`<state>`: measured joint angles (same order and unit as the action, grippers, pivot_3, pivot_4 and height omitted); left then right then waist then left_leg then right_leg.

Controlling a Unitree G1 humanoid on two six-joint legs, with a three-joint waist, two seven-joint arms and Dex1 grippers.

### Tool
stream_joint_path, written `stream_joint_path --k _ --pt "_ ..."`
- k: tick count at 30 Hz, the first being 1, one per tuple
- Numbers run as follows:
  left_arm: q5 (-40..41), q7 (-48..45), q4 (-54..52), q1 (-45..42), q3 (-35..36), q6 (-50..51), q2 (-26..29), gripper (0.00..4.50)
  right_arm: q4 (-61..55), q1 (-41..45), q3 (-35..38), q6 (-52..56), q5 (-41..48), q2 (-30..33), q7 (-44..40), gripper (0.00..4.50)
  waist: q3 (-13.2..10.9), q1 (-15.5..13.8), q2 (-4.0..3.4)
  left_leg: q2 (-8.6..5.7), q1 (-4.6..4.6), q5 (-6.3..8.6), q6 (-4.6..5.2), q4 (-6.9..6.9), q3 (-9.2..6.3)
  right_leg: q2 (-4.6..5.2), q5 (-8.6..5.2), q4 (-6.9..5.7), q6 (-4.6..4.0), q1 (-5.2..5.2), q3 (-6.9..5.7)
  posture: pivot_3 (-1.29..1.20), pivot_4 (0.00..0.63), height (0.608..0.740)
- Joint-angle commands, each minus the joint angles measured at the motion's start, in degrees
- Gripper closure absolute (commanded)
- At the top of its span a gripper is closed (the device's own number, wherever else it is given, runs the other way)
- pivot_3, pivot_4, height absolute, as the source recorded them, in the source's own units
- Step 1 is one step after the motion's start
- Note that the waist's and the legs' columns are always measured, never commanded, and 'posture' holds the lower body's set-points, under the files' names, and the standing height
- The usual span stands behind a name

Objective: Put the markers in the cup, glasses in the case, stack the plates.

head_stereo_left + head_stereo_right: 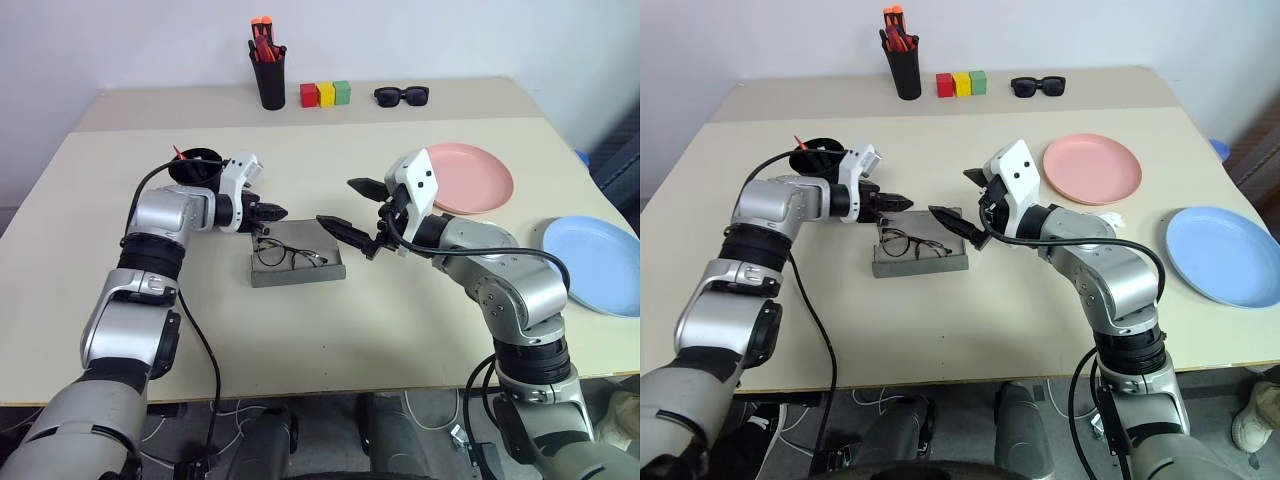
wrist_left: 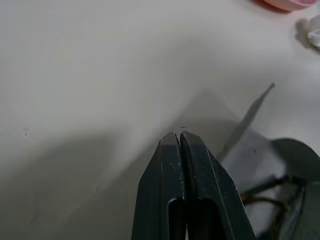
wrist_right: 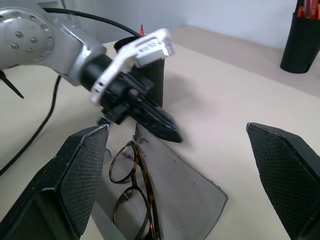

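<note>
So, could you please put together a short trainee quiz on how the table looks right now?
1. True or false: the glasses lie in the open case.
2. Which gripper is shut: A) left gripper, B) right gripper?
3. Fill in: the pink plate and the blue plate lie ____ on the table.

Key: 1 true; 2 A; 3 apart, unstacked.
</note>
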<state>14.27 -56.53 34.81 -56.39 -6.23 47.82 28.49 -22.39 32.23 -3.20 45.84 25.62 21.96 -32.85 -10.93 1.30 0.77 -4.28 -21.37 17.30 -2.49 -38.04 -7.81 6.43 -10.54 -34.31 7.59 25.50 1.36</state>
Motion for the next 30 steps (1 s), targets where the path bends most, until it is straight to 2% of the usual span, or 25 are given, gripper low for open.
stream_joint_path --k 1,7,12,16,21,29,30 --pt "1.13 -3.10 -7.60 2.77 -1.59 2.60 1.50 4.47 -2.08 0.37 0.10 -0.47 0.44 0.61 0.13 0.00 0.00 -0.11 0.00 0.00 0.00 0.00 0.00 0.00 0.00 0.00 0.00 0.00 0.00 0.00 0.00 0.00 0.150 0.740" --pt "2.98 -3.52 -15.98 6.60 -1.66 6.07 2.04 4.47 -1.63 0.73 -0.01 -0.65 0.43 0.77 0.06 0.00 0.00 -0.45 0.00 -0.01 0.01 0.00 0.00 -0.04 -0.01 0.01 0.00 -0.01 0.00 -0.05 0.01 0.00 0.150 0.740" --pt "5.81 -6.75 -24.36 10.09 -2.75 8.51 4.03 4.47 -1.41 0.78 -0.34 -0.88 0.08 1.23 -0.17 0.00 0.01 -0.27 -0.02 0.00 0.01 0.00 0.00 -0.04 -0.01 0.01 0.00 -0.01 0.00 -0.03 0.01 0.00 0.150 0.740" --pt "5.00 -6.20 -28.96 14.59 -5.32 8.35 6.12 4.47 -1.13 0.73 -0.19 -1.17 -0.21 1.89 -0.25 0.00 0.01 -0.25 -0.02 0.01 0.00 0.00 0.00 -0.03 -0.01 0.01 0.00 -0.02 0.00 -0.02 0.01 0.00 0.150 0.740" --pt "8.30 -5.12 -33.23 17.00 -1.91 6.94 5.07 4.47 -1.17 0.47 0.08 -1.08 -0.28 2.09 0.06 0.00 0.02 -0.30 -0.04 0.01 0.02 0.00 0.00 -0.03 -0.01 0.01 0.00 -0.01 0.00 -0.03 0.01 0.00 0.150 0.740" --pt "12.59 -1.77 -33.06 17.14 7.01 -5.48 -0.61 4.47 -0.06 -0.27 2.22 -3.62 -3.02 3.71 2.25 0.00 0.02 -0.54 -0.04 0.01 0.00 -0.01 -0.02 -0.05 -0.01 0.03 0.00 0.01 -0.01 -0.03 0.01 0.00 0.150 0.740" --pt "13.74 -2.03 -32.30 16.43 8.27 -5.79 -0.86 4.23 0.08 -0.53 2.67 -4.05 -3.85 4.54 2.60 0.00 0.02 -0.54 -0.04 0.00 0.00 -0.01 -0.01 -0.05 -0.01 0.03 0.00 0.01 -0.01 -0.03 0.01 0.00 0.150 0.740"
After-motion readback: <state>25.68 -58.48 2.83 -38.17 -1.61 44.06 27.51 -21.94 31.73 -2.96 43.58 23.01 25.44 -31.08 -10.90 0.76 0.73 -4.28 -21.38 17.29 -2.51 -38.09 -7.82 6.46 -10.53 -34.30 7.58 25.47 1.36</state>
